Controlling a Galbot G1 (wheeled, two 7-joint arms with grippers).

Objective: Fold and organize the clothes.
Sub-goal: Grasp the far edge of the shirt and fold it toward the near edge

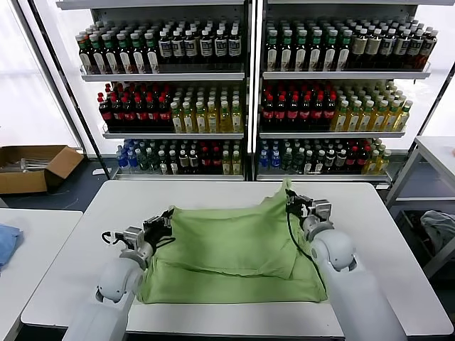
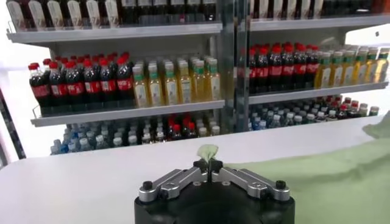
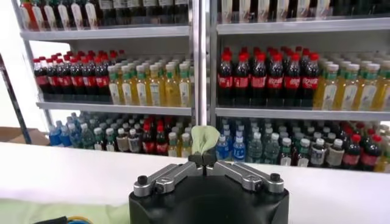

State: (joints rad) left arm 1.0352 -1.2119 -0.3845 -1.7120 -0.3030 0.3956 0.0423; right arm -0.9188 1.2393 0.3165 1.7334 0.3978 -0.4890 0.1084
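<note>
head view: both grippers, left (image 1: 165,222) and right (image 1: 291,201), pinch the crosswise-lying shirt (image 1: 234,256).

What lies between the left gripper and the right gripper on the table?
In the head view, the green polo shirt spans from the left gripper to the right gripper; each pinches an edge.

Both arms are clad in smooth, rounded, glossy white shells that taper from broad forearms toward narrower wrists, where the casing gives way to silver-grey metal blocks and black fittings. The left arm's black-and-silver gripper (image 1: 165,222) has thin black cables looping off its outer side, and a black cable runs down along the wrist behind the right arm's black-and-silver gripper (image 1: 293,202). Seen from the wrist cameras, each gripper is a rounded matte-black housing topped by two silver-grey metal link bars, each pinned at its outer end with a black round-headed screw.
</note>
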